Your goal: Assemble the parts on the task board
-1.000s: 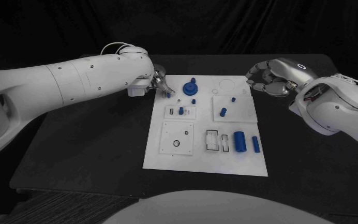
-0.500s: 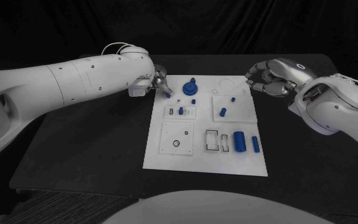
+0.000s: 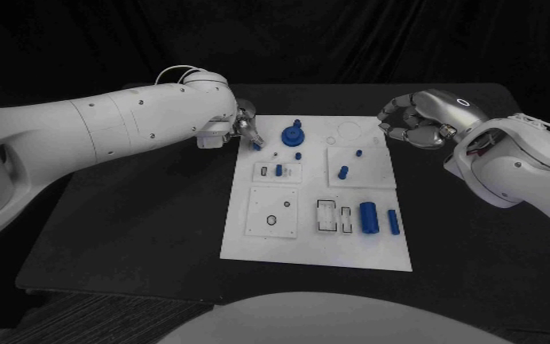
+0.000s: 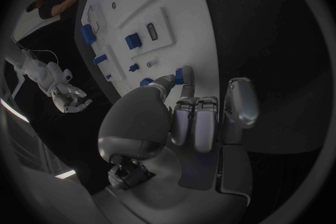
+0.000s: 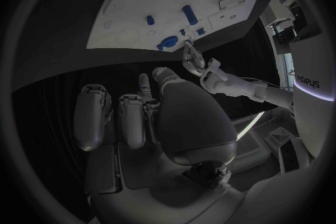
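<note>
The black table is carrying the white task board, which is lying across the tabletop's middle.

A robotics lab, by the look of it — black drapes behind a black tabletop, white task board laid out.

The table is black, with a flat matte top that spreads wide to either side and reaches back toward the far end. Behind it hangs a dark curtain, falling in loose folds across the whole back of the scene. At the near left corner, below the table's edge, a strip of grey ribbed floor shows.
</note>
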{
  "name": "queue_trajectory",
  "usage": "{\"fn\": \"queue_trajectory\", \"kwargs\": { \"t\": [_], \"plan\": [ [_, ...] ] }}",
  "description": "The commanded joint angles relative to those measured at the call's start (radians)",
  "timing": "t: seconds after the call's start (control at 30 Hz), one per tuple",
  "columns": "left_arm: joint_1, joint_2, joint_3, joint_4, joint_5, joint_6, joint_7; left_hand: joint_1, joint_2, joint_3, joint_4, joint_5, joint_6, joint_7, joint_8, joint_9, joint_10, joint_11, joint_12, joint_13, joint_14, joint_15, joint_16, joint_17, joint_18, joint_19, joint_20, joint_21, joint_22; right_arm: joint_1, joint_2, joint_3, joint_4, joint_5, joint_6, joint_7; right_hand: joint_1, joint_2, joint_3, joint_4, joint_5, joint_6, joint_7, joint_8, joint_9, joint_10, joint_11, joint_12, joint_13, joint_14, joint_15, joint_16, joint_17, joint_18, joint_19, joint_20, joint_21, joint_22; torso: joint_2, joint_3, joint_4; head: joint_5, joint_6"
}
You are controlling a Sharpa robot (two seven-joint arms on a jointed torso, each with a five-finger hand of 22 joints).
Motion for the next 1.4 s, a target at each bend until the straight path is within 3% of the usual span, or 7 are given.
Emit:
{"fn": "queue_trajectory", "kwargs": {
  "t": [0.03, 0.2, 0.47, 0.73, 1.0, 1.07, 1.4],
  "plan": [
    [-0.002, -0.008, 0.001, 0.014, 0.0, -0.025, 0.025, -0.002, -0.011, 0.021, -0.003, 0.01, 0.004, -0.006, -0.003, 0.002, 0.104, 0.0, 0.004, 0.263, 0.104, 0.001, 0.003, 0.263, 0.015, 0.0, -0.005, -0.002, 0.075, -0.002, 0.0, 0.001, 0.0, -0.002, 0.006, -0.012, 0.008, -0.002, 0.006, -0.002, 0.006, 0.005, 0.0, -0.001, -0.001, 0.105, 0.007, 0.004, 0.263, 0.078, 0.007, -0.006, 0.137, 0.014, 0.016, 0.004, -0.006, 0.192, -0.001, -0.0009, -0.001, 0.0, 0.0],
    [0.0, -0.039, 0.001, 0.061, 0.0, -0.054, 0.031, -0.013, -0.027, 0.058, -0.007, 0.018, 0.01, -0.007, 0.0, 0.008, 0.104, -0.001, 0.004, 0.263, 0.104, -0.001, 0.003, 0.263, 0.015, 0.003, -0.006, -0.002, 0.079, -0.003, -0.002, 0.001, 0.001, -0.002, 0.007, -0.014, 0.008, -0.002, 0.006, -0.002, 0.006, 0.005, 0.0, -0.001, -0.001, 0.105, 0.007, 0.004, 0.263, 0.078, 0.007, -0.006, 0.137, 0.014, 0.016, 0.004, -0.006, 0.192, 0.0, -0.0013, 0.0, -0.004, 0.0],
    [0.013, -0.135, 0.001, 0.241, 0.0, -0.144, 0.0, -0.034, -0.041, 0.087, -0.004, 0.02, 0.017, -0.009, 0.004, 0.015, 0.104, -0.003, 0.004, 0.263, 0.104, -0.003, 0.003, 0.263, 0.013, 0.01, -0.007, 0.001, 0.085, -0.003, -0.006, 0.001, 0.004, -0.002, 0.009, -0.018, 0.009, -0.002, 0.007, -0.004, 0.006, 0.005, 0.0, -0.001, -0.002, 0.105, 0.007, 0.004, 0.263, 0.078, 0.007, -0.006, 0.136, 0.014, 0.015, 0.004, -0.008, 0.192, -0.001, -0.0007, -0.0001, 0.0, 0.0],
    [0.018, -0.191, 0.001, 0.348, 0.0, -0.182, -0.032, -0.045, -0.045, 0.101, -0.002, 0.022, 0.021, -0.009, 0.006, 0.018, 0.104, -0.005, 0.004, 0.263, 0.104, -0.005, 0.003, 0.263, 0.014, 0.011, -0.009, -0.001, 0.085, -0.003, -0.005, 0.001, 0.004, 0.009, 0.01, -0.016, 0.01, -0.001, 0.009, -0.005, 0.007, 0.005, 0.0, -0.001, -0.002, 0.105, 0.006, 0.004, 0.263, 0.078, 0.007, -0.008, 0.134, 0.015, 0.014, 0.003, -0.01, 0.191, -0.001, 0.0006, -0.0008, 0.004, 0.0],
    [0.013, -0.228, 0.0, 0.401, 0.0, -0.192, -0.03, -0.054, -0.04, 0.115, 0.0, 0.02, 0.019, -0.009, 0.004, 0.019, 0.104, -0.005, 0.004, 0.263, 0.104, -0.005, 0.003, 0.263, 0.016, 0.006, -0.009, -0.009, 0.082, -0.005, -0.008, 0.001, 0.005, 0.023, 0.009, -0.011, 0.013, 0.0, 0.011, -0.006, 0.007, 0.005, 0.0, -0.001, -0.002, 0.105, 0.006, 0.004, 0.263, 0.078, 0.007, -0.007, 0.135, 0.015, 0.014, 0.003, -0.009, 0.191, 0.0, 0.001, 0.0008, 0.012, 0.0],
    [0.008, -0.228, 0.0, 0.403, 0.0, -0.195, -0.025, -0.055, -0.039, 0.117, 0.001, 0.019, 0.019, -0.009, 0.004, 0.019, 0.104, -0.005, 0.004, 0.263, 0.104, -0.005, 0.003, 0.263, 0.016, 0.005, -0.01, -0.011, 0.081, -0.006, -0.008, 0.001, 0.003, 0.025, 0.011, -0.009, 0.013, 0.0, 0.011, -0.006, 0.007, 0.005, 0.0, -0.001, -0.002, 0.105, 0.006, 0.004, 0.263, 0.078, 0.007, -0.007, 0.135, 0.015, 0.014, 0.003, -0.009, 0.191, -0.001, 0.0021, 0.0018, 0.014, 0.0],
    [-0.009, -0.215, 0.0, 0.398, 0.0, -0.213, -0.009, -0.055, -0.04, 0.126, -0.003, 0.019, 0.013, -0.008, 0.001, 0.02, 0.104, -0.004, 0.004, 0.263, 0.104, -0.005, 0.003, 0.263, 0.018, 0.0, -0.01, -0.019, 0.078, -0.009, -0.008, 0.001, 0.003, 0.026, 0.013, -0.002, 0.015, 0.0, 0.016, -0.009, 0.009, 0.003, 0.001, -0.003, -0.004, 0.076, 0.006, -0.025, 0.227, 0.078, 0.006, -0.009, 0.133, 0.015, 0.014, 0.003, -0.011, 0.191, -0.001, -0.0013, 0.0, 0.016, 0.0]
  ]
}}
